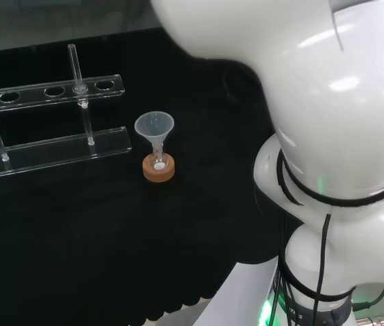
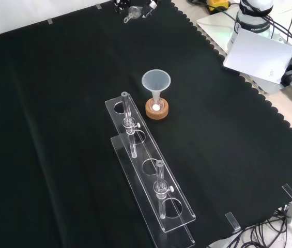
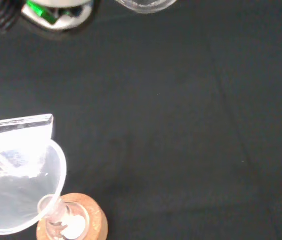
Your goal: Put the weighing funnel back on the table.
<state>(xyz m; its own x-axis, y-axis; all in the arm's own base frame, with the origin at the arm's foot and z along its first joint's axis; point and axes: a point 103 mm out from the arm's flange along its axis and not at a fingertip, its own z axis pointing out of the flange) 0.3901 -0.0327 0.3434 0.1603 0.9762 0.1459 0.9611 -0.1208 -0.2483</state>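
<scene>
Head view: funnel [image 1: 154,126] on cork ring [image 1: 158,169] is seen beside the rack [image 1: 56,146].

Front view: weighing funnel [image 2: 131,14] appears clasped by the robot hand [image 2: 151,4] at top edge, above the cloth. If let go there, it could be cracked or sent rolling. Cables [image 2: 270,227] are seen off-cloth.

Wrist view: bare black cloth [image 3: 180,125] on the counter is offered below.

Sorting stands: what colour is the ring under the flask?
Light orange-brown cork ring; best in the front view.

All three views look down on the funnel [image 1: 154,127].
</scene>
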